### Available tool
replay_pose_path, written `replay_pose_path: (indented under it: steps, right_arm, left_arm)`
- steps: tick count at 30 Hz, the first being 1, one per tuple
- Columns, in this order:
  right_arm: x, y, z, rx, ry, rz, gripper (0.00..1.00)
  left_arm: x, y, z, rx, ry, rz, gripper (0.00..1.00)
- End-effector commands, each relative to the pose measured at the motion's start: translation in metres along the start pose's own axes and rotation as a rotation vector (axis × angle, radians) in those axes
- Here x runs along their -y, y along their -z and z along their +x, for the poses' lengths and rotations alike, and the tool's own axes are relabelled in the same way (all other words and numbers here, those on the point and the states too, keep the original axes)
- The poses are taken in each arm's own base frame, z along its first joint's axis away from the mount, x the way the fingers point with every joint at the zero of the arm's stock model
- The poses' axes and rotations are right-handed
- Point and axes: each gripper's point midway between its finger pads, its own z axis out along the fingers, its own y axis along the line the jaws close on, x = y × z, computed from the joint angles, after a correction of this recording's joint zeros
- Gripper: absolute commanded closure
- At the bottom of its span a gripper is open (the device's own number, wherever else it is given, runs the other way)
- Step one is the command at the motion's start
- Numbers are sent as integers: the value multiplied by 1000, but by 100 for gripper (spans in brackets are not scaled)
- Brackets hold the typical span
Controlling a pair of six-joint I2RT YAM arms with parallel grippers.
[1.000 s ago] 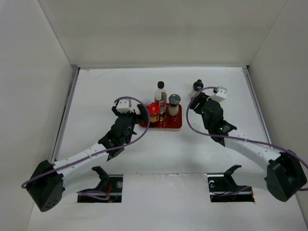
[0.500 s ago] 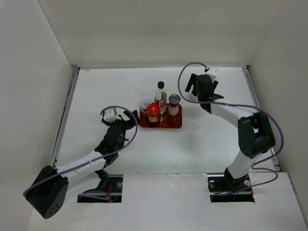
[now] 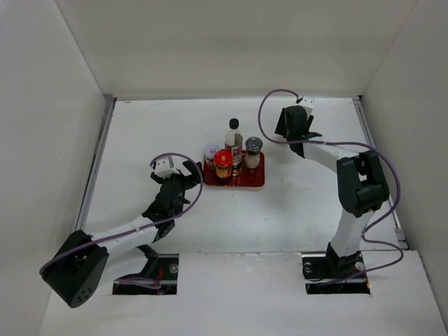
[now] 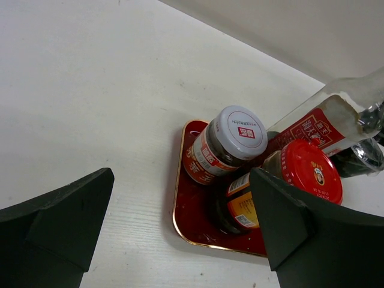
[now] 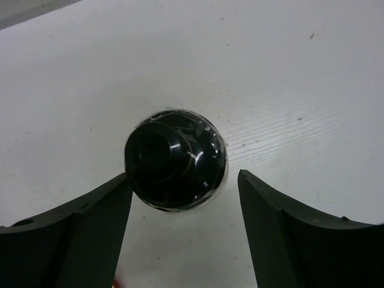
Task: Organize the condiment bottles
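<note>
A red tray (image 3: 241, 182) holds the tall dark-sauce bottle (image 3: 233, 142), the red-lidded jar (image 3: 222, 162), the pale-lidded jar (image 3: 212, 152) and the grey-lidded shaker (image 3: 253, 150). My left gripper (image 3: 189, 170) stands open just left of the tray, holding nothing. Its wrist view shows the pale-lidded jar (image 4: 231, 141), the red-lidded jar (image 4: 303, 180) and the tall bottle (image 4: 336, 117) beyond the open left gripper (image 4: 180, 198). My right gripper (image 3: 294, 124) is at the back right, and it hides the white bottle in the top view. In the wrist view the right gripper (image 5: 183, 180) straddles the bottle's black cap (image 5: 176, 159), open, with a gap on the right side.
White walls enclose the table on three sides. The right arm's purple cable (image 3: 269, 105) loops above its wrist. The tray's near left corner (image 4: 180, 219) shows between the left fingers in the wrist view.
The left gripper backed away from the tray's left side and opened wider. The right arm moved lower and further back, and its jaws now straddle the black-capped bottle.
</note>
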Motion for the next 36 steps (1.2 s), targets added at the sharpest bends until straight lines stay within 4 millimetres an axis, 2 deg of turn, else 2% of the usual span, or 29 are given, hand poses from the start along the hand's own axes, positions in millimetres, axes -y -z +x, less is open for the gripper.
replay_pose_path:
  steps: [1,6,9,11,13,21,25,28,31,36]
  right_arm:
    - [-7,-5,-32,83,-7,1,29]
    - [-6,-12,-33,91,9,9,44]
    - [-2,1,-42,144,-15,8,49]
    - [6,23,-50,189,-32,7,50]
    - [5,50,-49,216,-50,-11,49]
    - [-1,138,-9,216,-39,-103,48]
    - [-8,183,1,232,-27,-175,48]
    - [-26,206,11,211,-27,-255,48]
    - [-53,224,19,198,-30,-342,48]
    - [-98,226,18,217,-31,-434,49]
  left_arm:
    - [7,-5,-14,51,50,15,0]
    - [6,-9,-7,33,32,2,0]
    - [5,-9,-8,35,30,-1,0]
    - [4,-6,-13,51,39,-3,0]
    - [-1,-5,-16,69,47,-23,0]
    - [1,-6,-12,60,45,-21,0]
    - [0,-3,-19,80,58,-19,0]
    - [-4,-4,-21,88,62,-29,0]
    - [-3,-3,-21,89,63,-25,0]
    - [-4,-4,-22,91,63,-31,0]
